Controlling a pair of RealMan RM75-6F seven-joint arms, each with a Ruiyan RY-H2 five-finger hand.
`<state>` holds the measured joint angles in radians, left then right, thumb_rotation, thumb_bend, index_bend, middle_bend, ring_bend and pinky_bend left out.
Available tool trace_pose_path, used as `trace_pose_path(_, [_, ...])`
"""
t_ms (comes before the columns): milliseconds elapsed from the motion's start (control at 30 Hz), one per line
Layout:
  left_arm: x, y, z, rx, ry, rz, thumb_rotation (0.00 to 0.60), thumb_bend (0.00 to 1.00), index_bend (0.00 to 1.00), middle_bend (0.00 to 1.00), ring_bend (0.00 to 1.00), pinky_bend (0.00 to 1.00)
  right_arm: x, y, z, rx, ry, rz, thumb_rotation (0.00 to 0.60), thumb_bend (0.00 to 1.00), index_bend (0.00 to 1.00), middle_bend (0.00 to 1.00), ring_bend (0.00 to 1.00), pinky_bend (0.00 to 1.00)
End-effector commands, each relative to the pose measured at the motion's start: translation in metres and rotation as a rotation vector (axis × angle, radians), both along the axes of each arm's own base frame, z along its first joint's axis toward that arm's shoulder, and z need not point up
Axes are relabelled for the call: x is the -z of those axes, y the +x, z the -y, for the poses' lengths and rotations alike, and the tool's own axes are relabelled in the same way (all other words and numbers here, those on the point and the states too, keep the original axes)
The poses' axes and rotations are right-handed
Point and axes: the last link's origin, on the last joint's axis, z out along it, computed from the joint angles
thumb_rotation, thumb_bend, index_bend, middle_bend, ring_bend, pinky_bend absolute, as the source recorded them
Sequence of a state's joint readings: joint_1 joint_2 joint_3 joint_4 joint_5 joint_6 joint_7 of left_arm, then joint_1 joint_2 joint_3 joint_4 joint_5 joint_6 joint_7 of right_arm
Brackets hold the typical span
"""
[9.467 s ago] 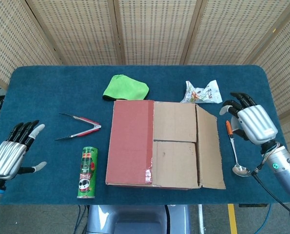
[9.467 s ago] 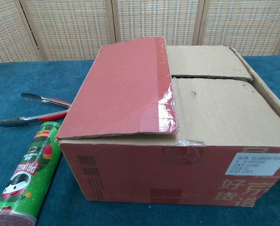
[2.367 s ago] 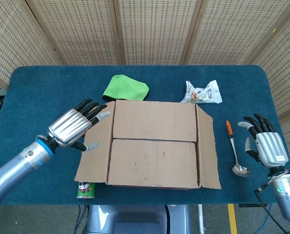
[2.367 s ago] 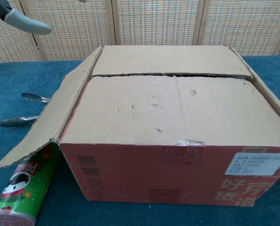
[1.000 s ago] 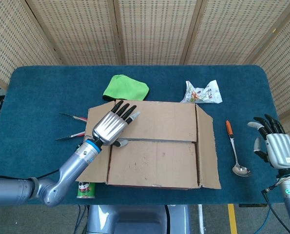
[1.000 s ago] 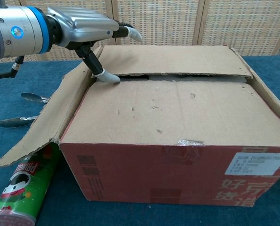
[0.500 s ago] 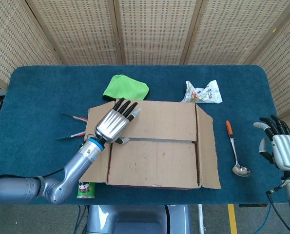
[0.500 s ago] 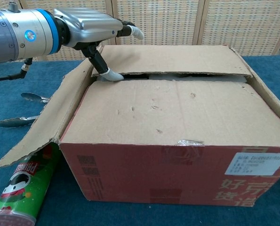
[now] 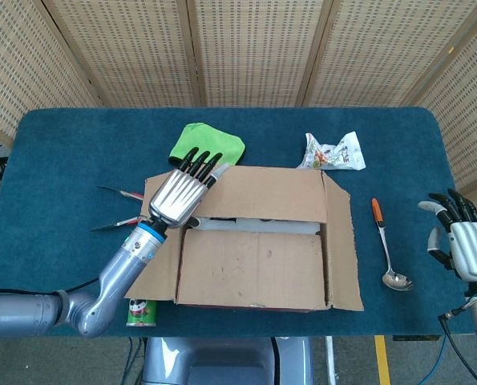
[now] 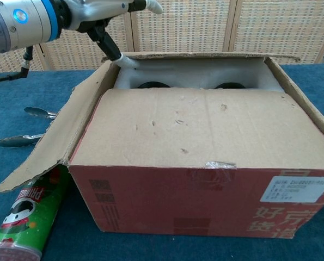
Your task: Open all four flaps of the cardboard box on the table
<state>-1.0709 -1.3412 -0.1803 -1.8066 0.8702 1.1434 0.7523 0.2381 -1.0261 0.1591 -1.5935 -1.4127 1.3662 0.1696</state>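
Left hand (image 9: 180, 198) hooked its thumb under the far flap (image 9: 266, 195) and had lifted it since half a second ago (foam now exposed); cardboard box (image 10: 205, 196) sat mid-table; near flap (image 9: 250, 269) remained. Right hand (image 9: 466, 245) idle, fingers spread.

Cardboard box (image 9: 254, 241) mid-worktop (image 9: 54, 160), left hand (image 9: 178, 196) on its rear flap (image 9: 262, 192), tongs (image 9: 118, 207) and can (image 10: 28, 209) left of box, cloth (image 9: 206, 144) and wrapper (image 9: 330, 152) behind, spoon (image 9: 386, 245) right, right hand (image 9: 466, 245) beyond spoon
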Motion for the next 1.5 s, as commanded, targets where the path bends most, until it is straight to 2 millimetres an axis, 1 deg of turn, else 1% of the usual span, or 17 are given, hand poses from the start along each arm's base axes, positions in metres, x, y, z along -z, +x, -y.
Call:
trace_pose_path(33, [-0.015,0.004,-0.006,0.011,0.034,0.033,0.455,0.26,0.0,0.0,0.0,0.0,0.0,0.001,0.0,-0.002,0.001,-0.001,0.6,0.83,0.24,0.17,0.0,0.09])
trace_pose_path(200, [-0.031,0.01,-0.025,0.017,0.101,0.048,0.455,0.26,0.0,0.0,0.0,0.0,0.0,0.001,0.0,-0.001,0.0,-0.005,0.6,0.83,0.24,0.17,0.0,0.09])
trace_pose_path(300, [-0.036,0.012,-0.037,0.012,0.134,0.057,0.455,0.25,0.0,0.0,0.0,0.0,-0.001,0.001,-0.001,0.003,-0.002,-0.008,0.6,0.83,0.24,0.17,0.0,0.09])
trace_pose_path(433, [-0.037,0.015,-0.053,0.004,0.167,0.041,0.455,0.25,0.0,0.0,0.0,0.0,-0.001,0.001,-0.003,0.005,-0.002,-0.01,0.6,0.83,0.24,0.17,0.0,0.09])
trace_pose_path(667, [-0.027,0.028,-0.077,-0.037,0.182,0.057,0.455,0.25,0.0,0.0,0.0,0.0,-0.004,-0.001,-0.003,0.015,-0.006,-0.017,0.6,0.83,0.24,0.17,0.0,0.09])
trace_pose_path(867, [-0.013,0.035,-0.091,-0.066,0.19,0.035,0.455,0.25,0.0,0.0,0.0,0.0,-0.007,-0.004,-0.004,0.028,-0.013,-0.017,0.6,0.83,0.24,0.17,0.0,0.09])
trace_pose_path(1133, [-0.003,0.042,-0.108,-0.112,0.216,0.03,0.459,0.23,0.0,0.0,0.0,0.0,-0.013,-0.01,-0.004,0.049,-0.021,-0.025,0.6,0.83,0.24,0.17,0.0,0.09])
trace_pose_path(1300, [-0.007,0.043,-0.117,-0.144,0.244,0.037,0.463,0.22,0.0,0.0,0.0,0.0,-0.015,-0.011,-0.004,0.055,-0.025,-0.027,0.6,0.83,0.24,0.17,0.0,0.09])
trace_pose_path(1500, [-0.02,0.04,-0.12,-0.152,0.269,0.051,0.464,0.2,0.0,0.0,0.0,0.0,-0.014,-0.01,-0.005,0.054,-0.021,-0.024,0.6,0.83,0.24,0.17,0.0,0.09])
